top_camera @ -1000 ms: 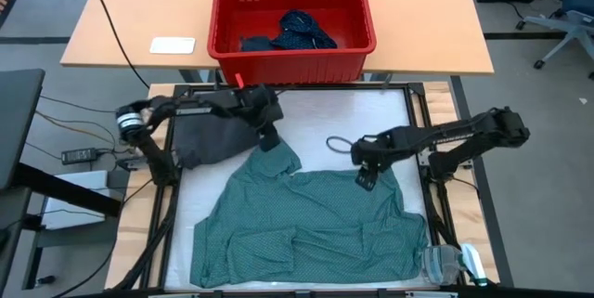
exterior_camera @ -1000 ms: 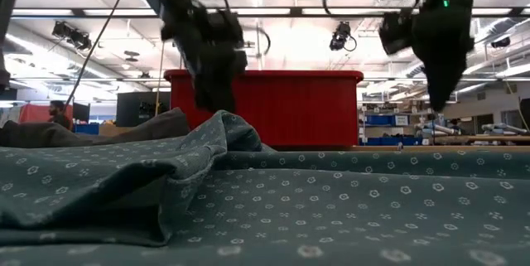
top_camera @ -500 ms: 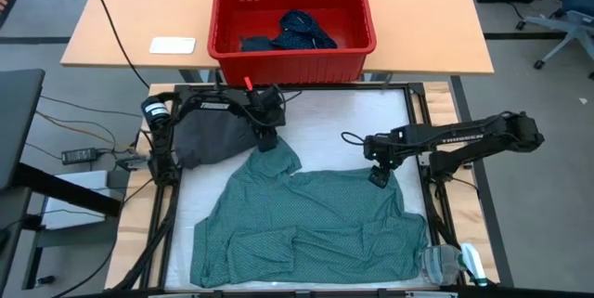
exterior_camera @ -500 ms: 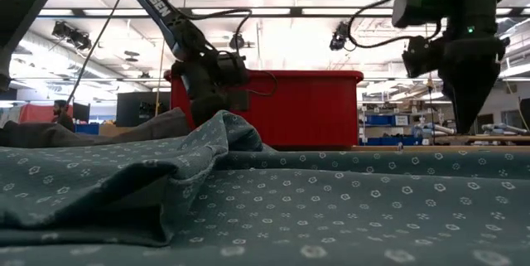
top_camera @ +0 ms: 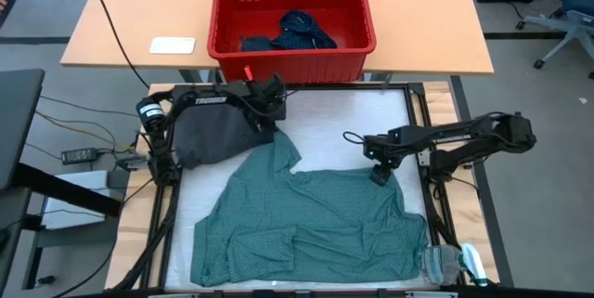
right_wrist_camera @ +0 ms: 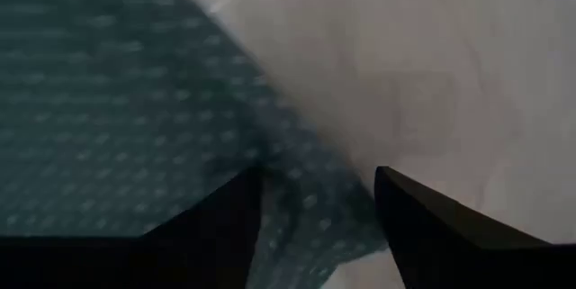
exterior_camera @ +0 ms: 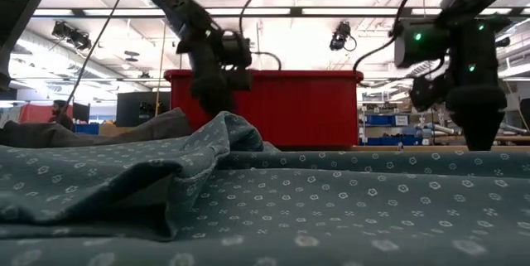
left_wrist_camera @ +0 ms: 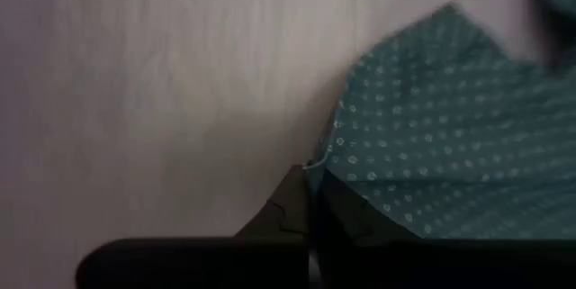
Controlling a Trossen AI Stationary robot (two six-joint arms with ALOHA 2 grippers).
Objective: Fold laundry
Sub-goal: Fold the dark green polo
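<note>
The teal dotted shirt (top_camera: 316,219) lies spread on the white table top, and its far left corner stands up in a fold (exterior_camera: 228,125). My left gripper (top_camera: 270,131) is at that corner, slanting down, shut on the shirt's edge. A charcoal grey piece (top_camera: 209,136) lies bunched at the far left, under the left arm. My right gripper (top_camera: 379,175) points down at the shirt's far right edge. It is open, with one finger on either side of the cloth (right_wrist_camera: 306,203). My left gripper has the shirt's edge (left_wrist_camera: 326,167) at its shut fingertips (left_wrist_camera: 292,201), by the far left corner. It comes slanting down from the far left. How much cloth lies between the fingers does not show. The rest of the shirt lies on the table. My right gripper: I cannot tell whether its fingers touch the shirt.
A red basket (top_camera: 292,55) with navy dotted cloth (top_camera: 302,31) stands on the wooden table beyond the far edge, next to a white card (top_camera: 173,45). A clear plastic object (top_camera: 445,263) sits at the near right corner. Black frame rails (top_camera: 419,131) border the table top.
My right gripper has sunk toward the shirt's far right edge and shifted a little to the right. My left gripper has rolled its wrist and moved a short way down at the shirt's far left corner. The shirt lies as before.
</note>
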